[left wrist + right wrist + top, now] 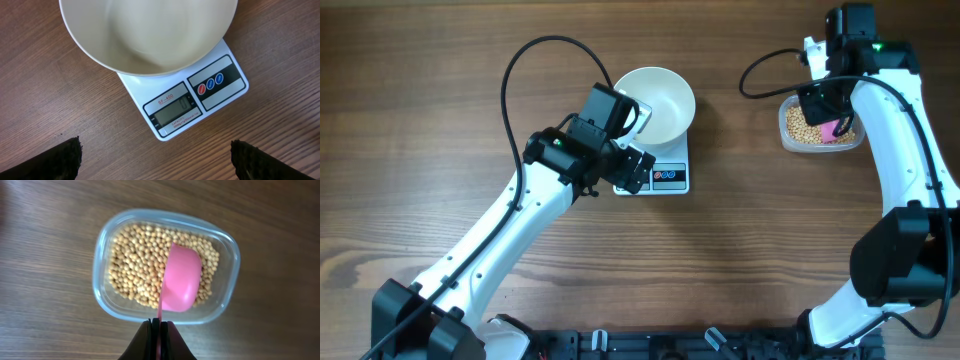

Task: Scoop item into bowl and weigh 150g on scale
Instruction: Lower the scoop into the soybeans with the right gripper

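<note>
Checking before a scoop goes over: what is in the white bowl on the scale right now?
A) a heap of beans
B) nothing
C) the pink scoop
B: the bowl on the scale shows only its bare white inside; the beans and pink scoop are at the clear tub.

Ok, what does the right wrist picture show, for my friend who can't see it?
A pink scoop, its thin handle pinched in the shut right tool, is over a clear plastic tub of small round tan beans. The tub sits on a brown wooden table.
</note>
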